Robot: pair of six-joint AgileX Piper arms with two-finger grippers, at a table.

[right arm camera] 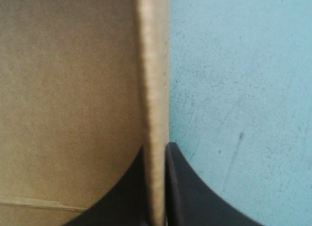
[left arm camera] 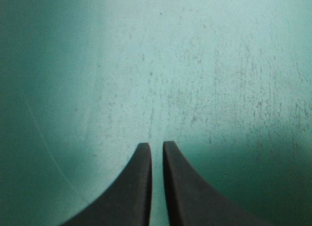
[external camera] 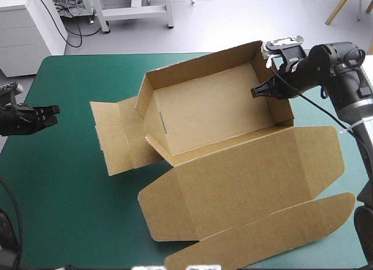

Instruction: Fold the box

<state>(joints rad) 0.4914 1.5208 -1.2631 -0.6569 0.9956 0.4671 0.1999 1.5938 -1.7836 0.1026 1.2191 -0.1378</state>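
The brown box (external camera: 210,107) stood mid-table as an open tray, its lid (external camera: 245,176) flat toward the near edge. The right gripper (external camera: 259,90) clamped its right wall. The left gripper (external camera: 53,109), fingers together, hung over the teal-green cover (external camera: 70,211) near the left edge.

Brown box (right arm camera: 68,89) wall clamped in right tool (right arm camera: 156,147), teal-green cover (right arm camera: 243,89) beside
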